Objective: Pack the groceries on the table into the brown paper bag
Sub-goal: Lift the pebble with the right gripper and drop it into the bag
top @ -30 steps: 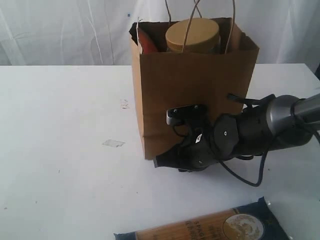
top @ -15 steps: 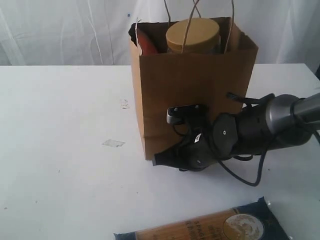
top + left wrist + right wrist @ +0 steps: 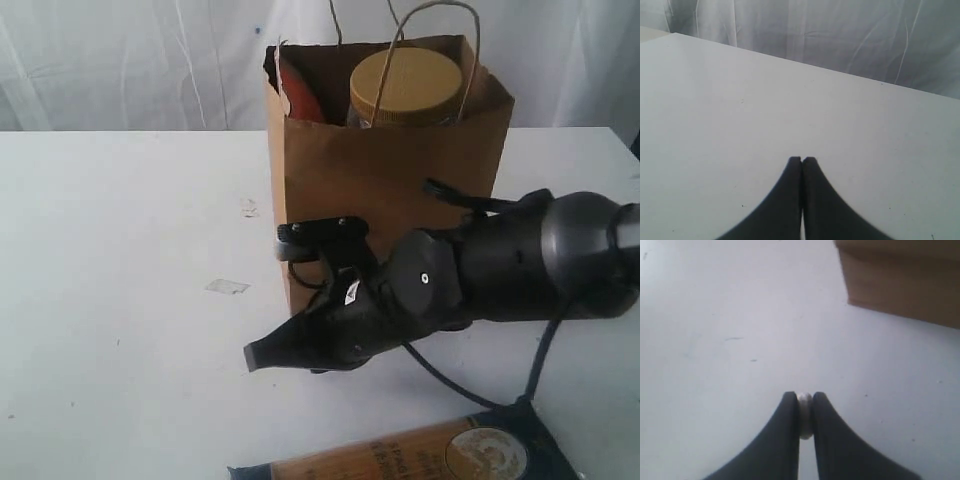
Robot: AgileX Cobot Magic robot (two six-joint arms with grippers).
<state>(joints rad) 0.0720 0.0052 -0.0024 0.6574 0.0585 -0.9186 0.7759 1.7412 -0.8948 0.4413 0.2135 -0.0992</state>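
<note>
The brown paper bag (image 3: 385,170) stands upright on the white table (image 3: 120,380). Inside it are a clear jar with a tan lid (image 3: 405,85) and an orange-brown pouch (image 3: 298,95). A long dark-blue-and-tan packet (image 3: 420,455) lies at the table's near edge. My right gripper (image 3: 258,357) hangs low over the table, left of the bag's front corner. Seen from the right wrist, the right gripper (image 3: 804,395) is nearly shut, with nothing in it. The left gripper (image 3: 802,159) is shut, nothing in it, above bare table.
A small scrap (image 3: 227,287) and a faint mark (image 3: 248,208) lie on the table left of the bag. White curtains (image 3: 120,60) hang behind. The bag's lower corner (image 3: 900,285) shows in the right wrist view beyond the fingers.
My right gripper has swung left, away from the bag's base, with its jaws closing. The bag's handles and the jar have shifted slightly right.
</note>
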